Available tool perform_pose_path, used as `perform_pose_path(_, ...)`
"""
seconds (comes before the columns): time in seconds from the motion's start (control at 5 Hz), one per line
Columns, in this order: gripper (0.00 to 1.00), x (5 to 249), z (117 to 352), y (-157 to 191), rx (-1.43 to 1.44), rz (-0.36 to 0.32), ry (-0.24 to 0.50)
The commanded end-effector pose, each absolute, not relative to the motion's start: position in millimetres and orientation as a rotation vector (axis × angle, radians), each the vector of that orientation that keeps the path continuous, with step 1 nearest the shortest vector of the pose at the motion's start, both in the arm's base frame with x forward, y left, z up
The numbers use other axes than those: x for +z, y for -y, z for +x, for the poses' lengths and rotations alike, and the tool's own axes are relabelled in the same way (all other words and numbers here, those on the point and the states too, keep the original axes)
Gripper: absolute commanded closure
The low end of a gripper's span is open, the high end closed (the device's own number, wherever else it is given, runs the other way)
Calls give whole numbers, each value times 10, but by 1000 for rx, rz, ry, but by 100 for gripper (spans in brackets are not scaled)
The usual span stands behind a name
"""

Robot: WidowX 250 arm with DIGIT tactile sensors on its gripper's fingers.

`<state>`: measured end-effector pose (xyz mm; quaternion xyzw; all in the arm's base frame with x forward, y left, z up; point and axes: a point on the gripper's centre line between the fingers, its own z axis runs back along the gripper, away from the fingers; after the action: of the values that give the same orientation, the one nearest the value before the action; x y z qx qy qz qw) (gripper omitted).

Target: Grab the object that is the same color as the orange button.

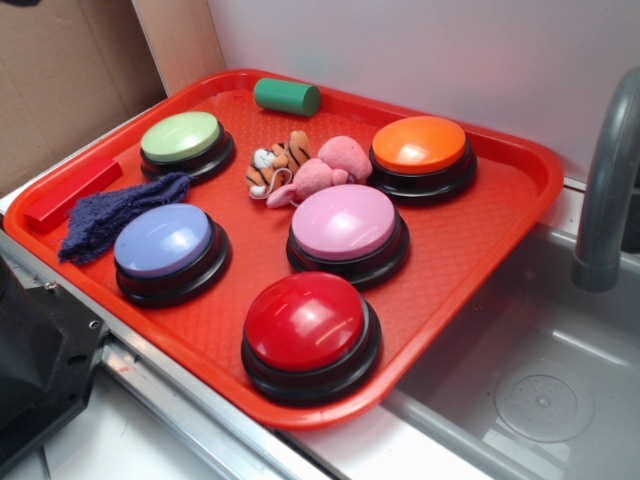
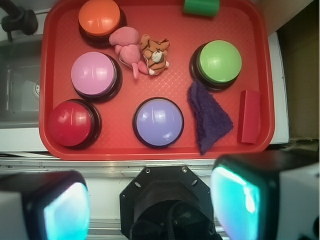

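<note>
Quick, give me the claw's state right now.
Claw: open and holding nothing, its two pads spread wide, hanging above the near edge of the red plastic tray, well short of the small orange striped plush tiger.

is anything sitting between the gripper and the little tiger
From the open gripper at the tray's near edge, the purple button lies roughly in line with the tiger. The pink plush touches the tiger's side. Nothing covers it from above.
</note>
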<state>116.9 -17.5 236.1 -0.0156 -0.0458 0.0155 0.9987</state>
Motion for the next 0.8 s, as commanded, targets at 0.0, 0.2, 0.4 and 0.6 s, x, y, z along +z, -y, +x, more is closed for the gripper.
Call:
perform_pose_path(0.0, 0, 2361, 1169, 175, 31, -31, 92)
perform_pose_path(0.2, 0, 2306, 1321, 111, 100, -97, 98)
perform_pose_path(0.4, 0, 2228, 1442, 70, 188, -121, 104)
perform_pose_path(0.6, 0, 2018, 1696, -6, 278, -146, 135)
